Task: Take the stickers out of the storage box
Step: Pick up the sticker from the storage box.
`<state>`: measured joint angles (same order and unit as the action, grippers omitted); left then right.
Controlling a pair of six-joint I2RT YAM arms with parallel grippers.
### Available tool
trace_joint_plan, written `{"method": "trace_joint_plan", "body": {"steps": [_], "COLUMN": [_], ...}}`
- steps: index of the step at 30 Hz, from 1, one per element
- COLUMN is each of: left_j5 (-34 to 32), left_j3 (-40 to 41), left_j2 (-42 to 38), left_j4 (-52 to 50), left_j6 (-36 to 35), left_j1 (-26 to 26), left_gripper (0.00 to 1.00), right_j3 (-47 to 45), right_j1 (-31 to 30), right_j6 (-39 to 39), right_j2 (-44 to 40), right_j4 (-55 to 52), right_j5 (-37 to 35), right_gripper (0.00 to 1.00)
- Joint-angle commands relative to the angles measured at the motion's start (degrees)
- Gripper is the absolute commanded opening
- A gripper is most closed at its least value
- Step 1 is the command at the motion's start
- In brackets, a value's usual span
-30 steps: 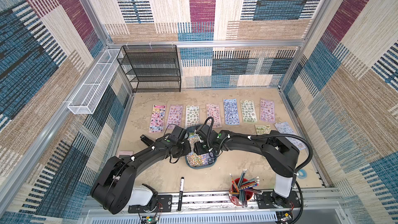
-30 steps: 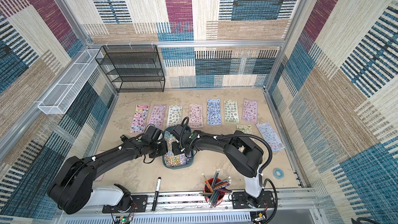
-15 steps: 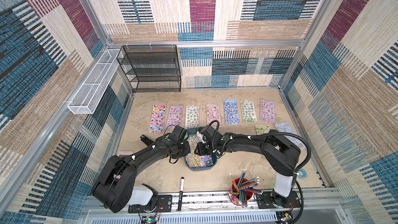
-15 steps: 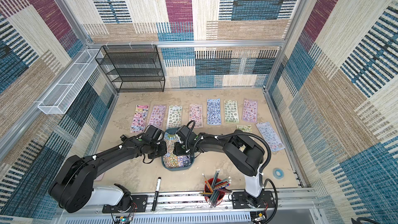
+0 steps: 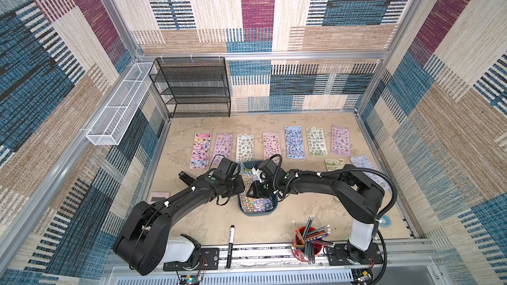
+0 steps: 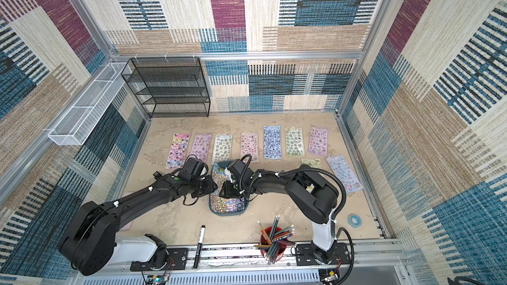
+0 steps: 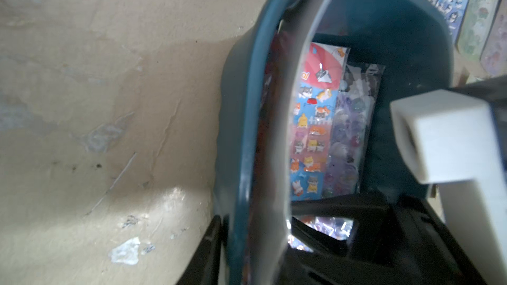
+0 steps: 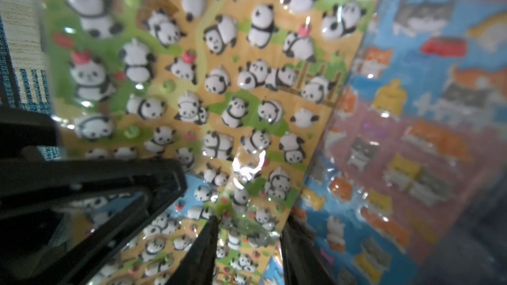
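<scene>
- Against the left wall and the back wall, the white wire basket [image 5: 109, 122] and the black mesh rack [image 5: 192, 89] stand well apart from the work.
- Along the far side of the bench [image 5: 208, 223], seven of the stickers [image 5: 245, 148] lie flat in a row, clear of the box. I take these as done.
- The left end effector [image 7: 255, 223] is at the storage box [image 5: 258, 213], which sits mid-bench. One finger is outside the teal wall [image 7: 236, 132] and the other is inside, with the wall and an upright sheet between them. I cannot tell whether they squeeze or merely straddle.
- That upright sheet is the panda sheet [image 8: 219, 78]. It is tilted up between the two arms, and its lower end seems to be down in the box, so it is not yet out.
- A blue pet sheet [image 7: 312, 132] and a lilac sheet [image 7: 348, 138] lie flat on the box floor. More colourful sheets [image 5: 255, 204] show at the near end, so by my judgement at least three or four remain inside.
- The right end effector [image 8: 249, 220] faces the panda sheet with its fingers spread. The sheet's glossy edge lies in the gap and nothing is pinched.
- Further right, two more sheets [image 5: 360, 162] lie on the bench, partly hidden by the right arm. That makes nine out, so the job looks roughly two-thirds finished.
</scene>
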<state>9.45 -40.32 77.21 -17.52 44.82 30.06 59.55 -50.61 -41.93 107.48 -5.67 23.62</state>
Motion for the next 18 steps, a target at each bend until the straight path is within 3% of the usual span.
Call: {"method": "trace_joint_plan", "body": {"steps": [1,4,13,18], "left_j5": [0.57,0.85,-3.66,-7.0], "left_j3": [0.24,0.24,-0.11,-0.09], "left_j2": [-0.48,-0.74,-8.09,-12.25], "left_j4": [1.18,1.05,-4.54,-6.59], "left_j6": [0.31,0.53,0.53,-0.6], "left_j1": [-0.02,-0.01,-0.04,-0.01], "left_gripper": [0.31,0.32,0.54,0.56], "right_j3": [-0.86,-1.36,-2.38,-2.54], "right_j1": [-0.09,-0.01,0.21,0.25], "right_j6": [-1.11,-1.59,-1.44,-1.36], "right_j2": [0.46,0.34,1.5,1.59], "right_j4": [-0.07,0.49,0.74,0.75], "right_j5": [0.75,0.39,-0.46,-0.76], "right_gripper": [0.35,0.35,0.36,0.37]}}
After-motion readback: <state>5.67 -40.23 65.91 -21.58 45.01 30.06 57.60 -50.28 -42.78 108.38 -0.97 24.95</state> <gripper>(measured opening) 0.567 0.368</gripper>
